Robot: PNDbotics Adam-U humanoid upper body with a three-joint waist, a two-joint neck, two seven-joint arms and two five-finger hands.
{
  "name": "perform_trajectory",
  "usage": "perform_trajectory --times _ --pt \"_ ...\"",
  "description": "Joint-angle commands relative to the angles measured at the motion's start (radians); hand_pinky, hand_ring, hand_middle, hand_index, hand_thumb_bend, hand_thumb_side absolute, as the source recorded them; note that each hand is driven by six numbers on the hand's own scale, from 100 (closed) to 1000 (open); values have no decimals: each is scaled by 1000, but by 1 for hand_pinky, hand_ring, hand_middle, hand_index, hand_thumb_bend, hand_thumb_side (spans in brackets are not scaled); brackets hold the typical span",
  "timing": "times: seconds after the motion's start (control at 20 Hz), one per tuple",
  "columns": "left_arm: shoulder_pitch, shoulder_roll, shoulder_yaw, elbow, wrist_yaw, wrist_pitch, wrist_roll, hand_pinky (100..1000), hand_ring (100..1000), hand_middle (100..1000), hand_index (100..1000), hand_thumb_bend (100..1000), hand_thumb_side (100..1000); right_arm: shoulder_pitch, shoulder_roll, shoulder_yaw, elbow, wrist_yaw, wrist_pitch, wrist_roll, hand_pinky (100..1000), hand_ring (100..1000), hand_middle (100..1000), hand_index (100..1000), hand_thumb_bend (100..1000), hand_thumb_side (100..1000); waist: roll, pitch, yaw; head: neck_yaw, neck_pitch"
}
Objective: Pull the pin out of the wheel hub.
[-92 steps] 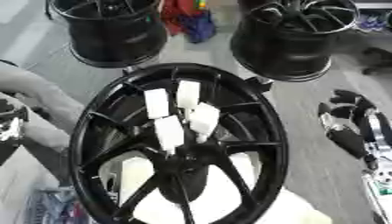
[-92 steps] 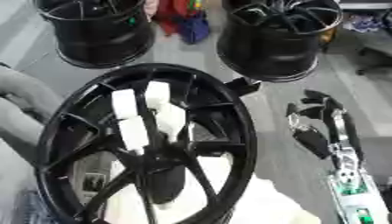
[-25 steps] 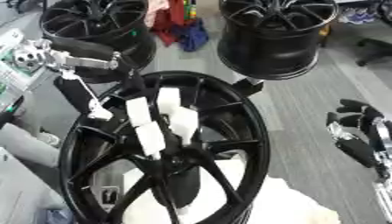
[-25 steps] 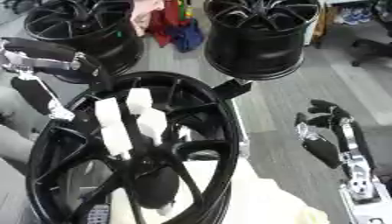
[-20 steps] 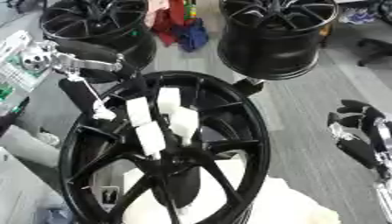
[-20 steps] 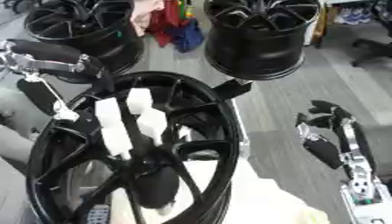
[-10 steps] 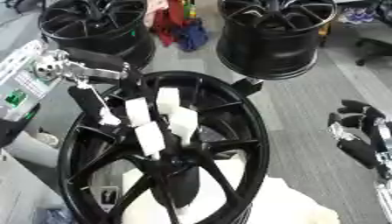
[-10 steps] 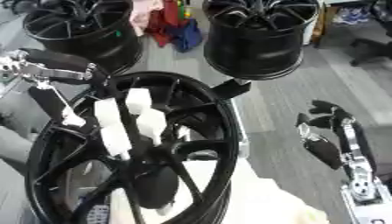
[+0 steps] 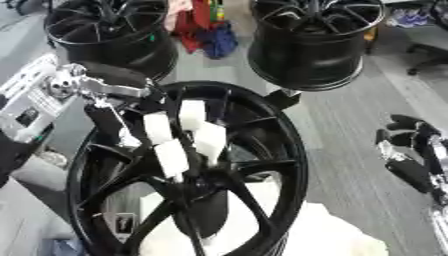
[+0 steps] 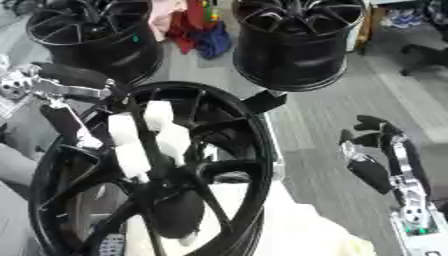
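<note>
At hub (image 9: 197, 187) | white pins (image 9: 191, 131) beside left hand (image 9: 109, 107) | fingers' state unclear | right hand (image 10: 376, 165) relaxed, apart

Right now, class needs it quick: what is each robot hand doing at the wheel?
Left hand: at the wheel hub's upper-left rim, fingers reaching toward the white pins; grip cannot be told.
Right hand: idle at the right, fingers relaxed, holding nothing.

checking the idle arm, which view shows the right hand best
The right eye view. There the right hand shows whole, fingers relaxed and holding nothing, with its forearm running toward the lower right corner, clear of the wheel hub. The left eye view shows the same hand at the right edge, partly cut off.
</note>
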Motion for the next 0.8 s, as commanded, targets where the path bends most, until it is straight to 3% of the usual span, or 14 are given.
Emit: perform_trajectory --times 0.05,0.4,0.55,0.8 --pt "-14 9 4 0 -6 -65 -57 665 623 737 822 287 226 -10 -15 -2 -9 -5 -2 3 712 618 671 804 201 366 -6 -8 0 3 5" --pt "-12 5 1 1 9 -73 -57 575 528 677 792 214 180 -9 -14 -2 -9 -5 -2 4 712 618 671 804 201 367 -9 -8 0 3 5" --pt "-13 4 2 -2 22 -68 -57 517 468 606 748 114 134 -10 -14 -2 -9 -6 -2 4 713 618 671 804 200 367 -9 -8 1 3 5" --pt "-16 9 4 -18 48 -51 -57 450 407 532 686 100 113 -10 -14 -3 -8 -6 -2 4 713 618 671 804 201 367 -10 -9 3 4 5"
